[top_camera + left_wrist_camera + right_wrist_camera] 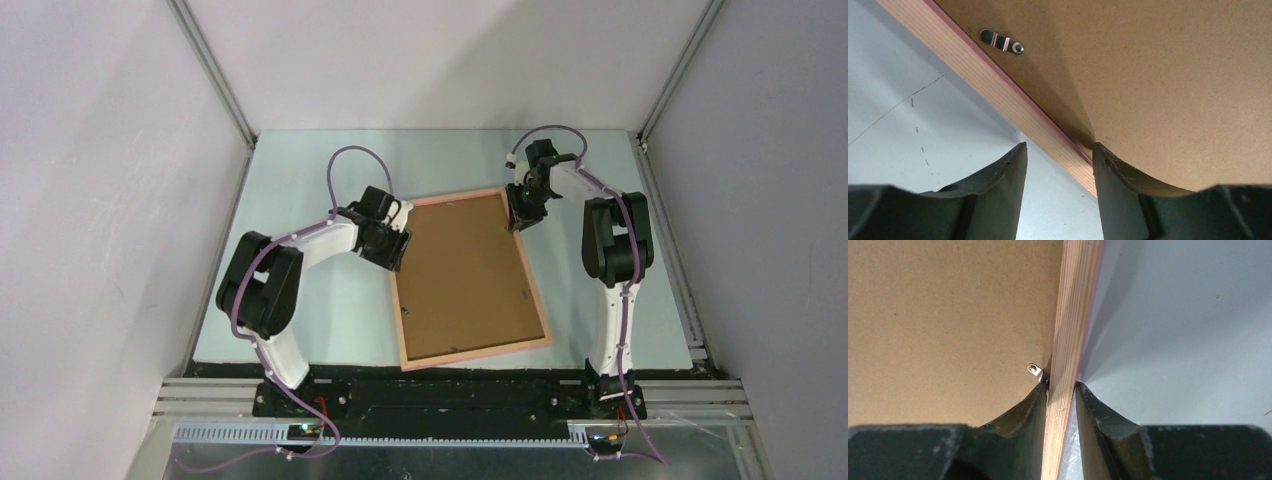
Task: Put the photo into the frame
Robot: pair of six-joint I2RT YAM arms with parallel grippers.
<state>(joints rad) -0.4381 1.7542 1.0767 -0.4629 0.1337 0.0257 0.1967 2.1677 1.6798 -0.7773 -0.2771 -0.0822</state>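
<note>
The frame (478,352) is seen lying flat on the table (300,200), back side up, near the middle and between the two arms, with its long sides running away from the bases and its far end skewed slightly left. Its pale wood rails show a pink outer edge. The opening is filled by a brown board (465,275), which is seated inside the rails. A small metal clip (1001,42) is noted on the board just inside the left rail, and another is noted at the right rail in the right wrist view, just beside that gripper's inner finger. The left gripper (397,252) is placed over the left rail near the far corner. In its wrist view the fingers (1008,190) are seen parted and astride the rail: the inner one is at the board's edge, the outer one is over the table, and bare table is visible between that finger and the rail, so nothing is gripped. The right gripper (520,215) is set at the far end of the right rail. In its wrist view both fingers (1098,420) are seen pressed against opposite sides of the rail, so the frame is pinched there.
</note>
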